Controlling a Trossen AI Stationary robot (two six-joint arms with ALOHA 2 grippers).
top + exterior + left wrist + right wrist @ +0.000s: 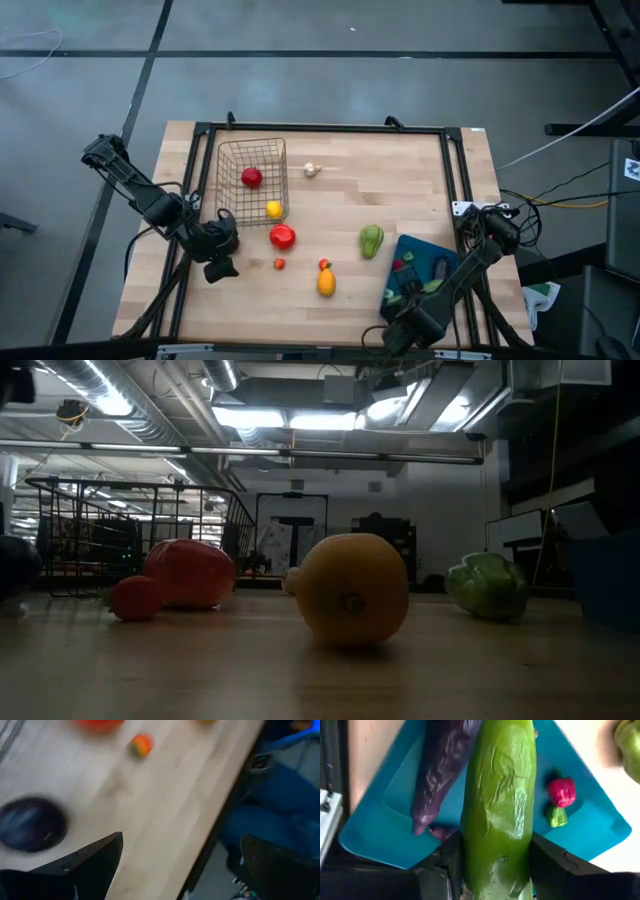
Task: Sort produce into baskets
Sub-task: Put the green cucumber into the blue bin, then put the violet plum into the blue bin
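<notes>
- The right tool [495, 870] is pinching a long green cucumber [500, 805] between its two dark fingers and hanging above the teal tray [455, 252] at the table's near right corner.
- The step in hand looks to be delivery of the cucumber; the next move calls for lowering it onto a bare patch of tray and spreading the fingers.
- Lying in the tray are a dark purple eggplant [442, 770] and a small pink-red piece with a green stem [561, 792]; the eggplant is just beside the cucumber's line and could be bumped.
- The left tool [220, 262] is hovering at the table's near left edge with fingers spread, holding nothing; a dark purple round piece [31, 824] is lying just ahead of it.
- The wire basket [230, 150] is holding a red tomato [252, 178] and a yellow lemon [274, 209].
- Waiting loose on the table [420, 170] are a big tomato [283, 237], a small tomato [279, 264], an orange-yellow fruit [326, 281], a green pepper [371, 240] and white garlic [312, 169].
</notes>
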